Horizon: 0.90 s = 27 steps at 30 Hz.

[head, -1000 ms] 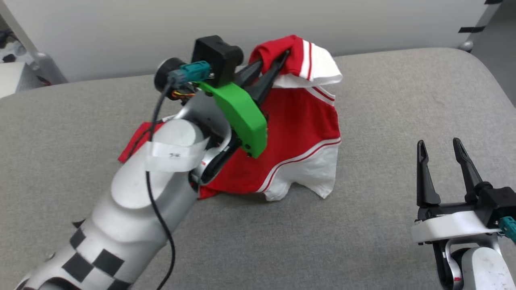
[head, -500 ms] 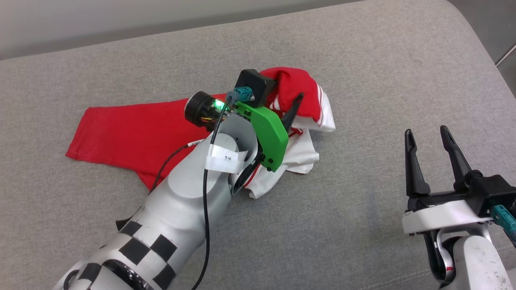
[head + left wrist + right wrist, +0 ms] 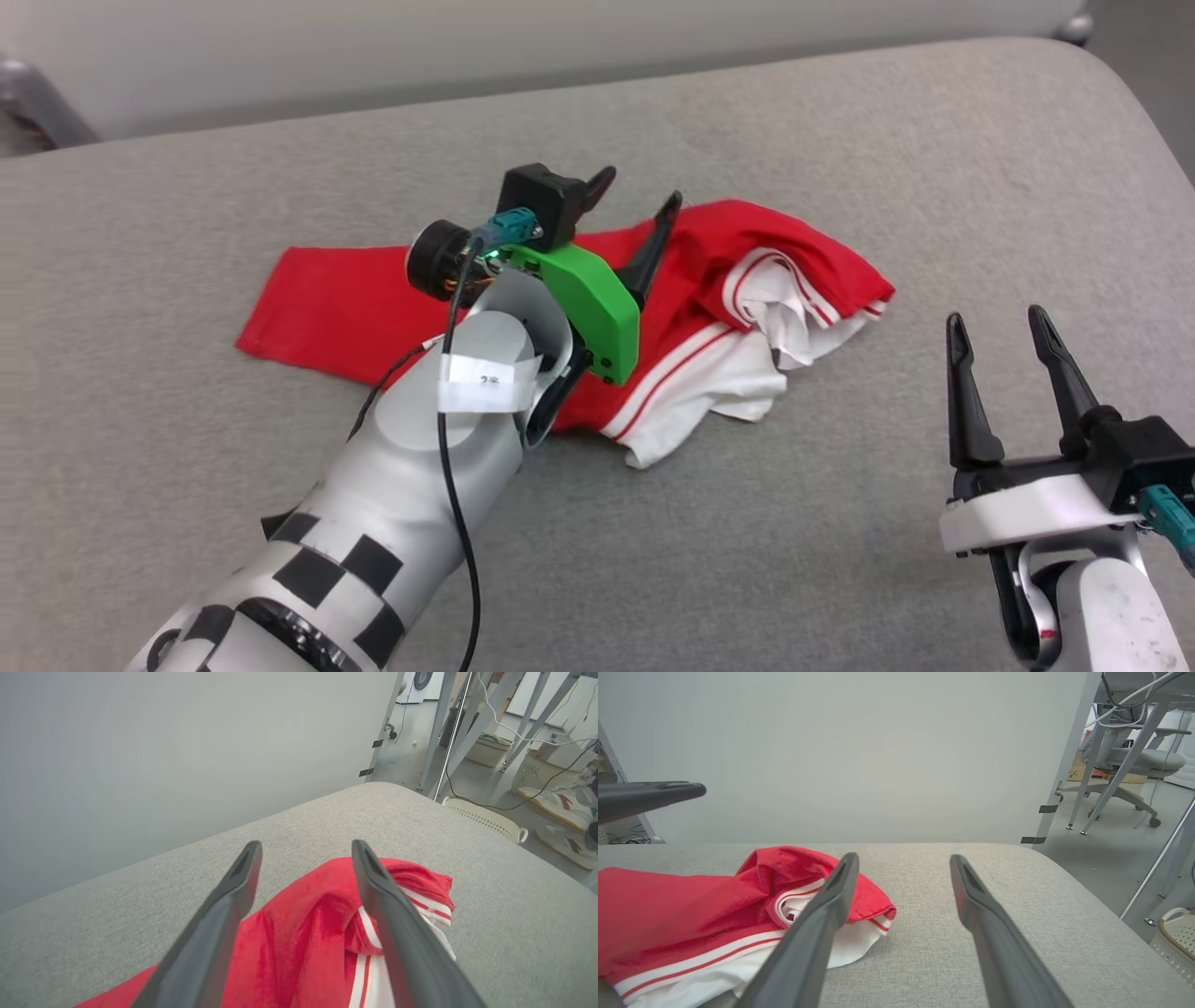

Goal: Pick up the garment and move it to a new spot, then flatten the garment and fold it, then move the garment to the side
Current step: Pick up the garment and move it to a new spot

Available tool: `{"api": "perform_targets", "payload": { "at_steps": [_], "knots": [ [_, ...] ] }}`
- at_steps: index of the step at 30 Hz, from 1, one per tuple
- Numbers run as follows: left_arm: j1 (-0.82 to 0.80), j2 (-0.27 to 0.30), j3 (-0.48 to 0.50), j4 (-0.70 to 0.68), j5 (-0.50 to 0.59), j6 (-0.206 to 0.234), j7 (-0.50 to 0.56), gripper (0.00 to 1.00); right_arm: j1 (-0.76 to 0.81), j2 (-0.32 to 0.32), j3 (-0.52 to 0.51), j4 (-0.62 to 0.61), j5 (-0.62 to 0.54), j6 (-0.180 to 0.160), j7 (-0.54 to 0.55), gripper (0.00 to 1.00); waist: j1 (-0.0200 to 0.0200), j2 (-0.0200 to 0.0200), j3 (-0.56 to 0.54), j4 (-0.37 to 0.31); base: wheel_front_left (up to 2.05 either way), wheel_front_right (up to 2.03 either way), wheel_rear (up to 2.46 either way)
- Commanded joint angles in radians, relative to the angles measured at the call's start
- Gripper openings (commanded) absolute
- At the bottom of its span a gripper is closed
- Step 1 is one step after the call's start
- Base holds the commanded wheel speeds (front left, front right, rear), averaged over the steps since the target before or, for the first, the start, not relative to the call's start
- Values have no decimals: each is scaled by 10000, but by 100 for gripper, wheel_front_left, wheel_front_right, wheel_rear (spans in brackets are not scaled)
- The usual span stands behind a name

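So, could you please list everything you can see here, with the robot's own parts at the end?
garment: one, red with white sleeves and red-white striped trim, lying crumpled in the middle of the table
table: one, grey fabric top, under everything
wall panel: one, pale grey, behind the table's far edge
baskets: at least three, pale, on the floor past the table's corner
office chair: one, grey, on the floor in the background
left arm: one, silver with black checks and a green wrist part, reaching over the garment
left gripper: one, dark fingers, open above the garment, holding nothing
right gripper: one, dark fingers, open over bare table to the garment's right
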Motion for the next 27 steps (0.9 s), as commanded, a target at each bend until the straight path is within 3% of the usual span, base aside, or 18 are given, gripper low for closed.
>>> {"api": "perform_targets", "payload": {
  "at_steps": [1, 7, 12, 16, 21, 27],
  "knots": [
    [-13, 143, 161, -112, -87, 114, -119, 100, 183, 7, -38, 22, -79, -7, -47, 100, 0, -1, -892, 941, 0, 0, 0],
    [1039, 1104, 1216, -1659, 148, 669, -223, 100, 582, 7, -221, 23, -266, -7, -47, 100, 0, -1, -1555, 1688, 0, 0, 0],
    [2894, 2022, 2124, -3713, 769, 1117, -226, 100, 921, 7, -285, 50, -345, -7, -47, 100, 0, -1, -1910, 2099, 0, 0, 0],
    [4595, 2440, 2696, -5168, 1181, 1431, -227, 100, 1179, 7, -313, 92, -326, -7, -47, 100, 0, -1, -2160, 2272, 0, 0, 0],
    [6484, 2457, 3325, -6646, 1539, 1689, -228, 100, 1485, 7, -262, 203, -207, -7, -47, 100, 0, -1, -2428, 2387, 0, 0, 0],
    [8050, 2020, 3851, -7410, 1993, 1697, -228, 100, 1776, 7, -175, 270, -98, -7, -47, 100, 0, -1, -2624, 2406, 0, 0, 0]
  ]
}}
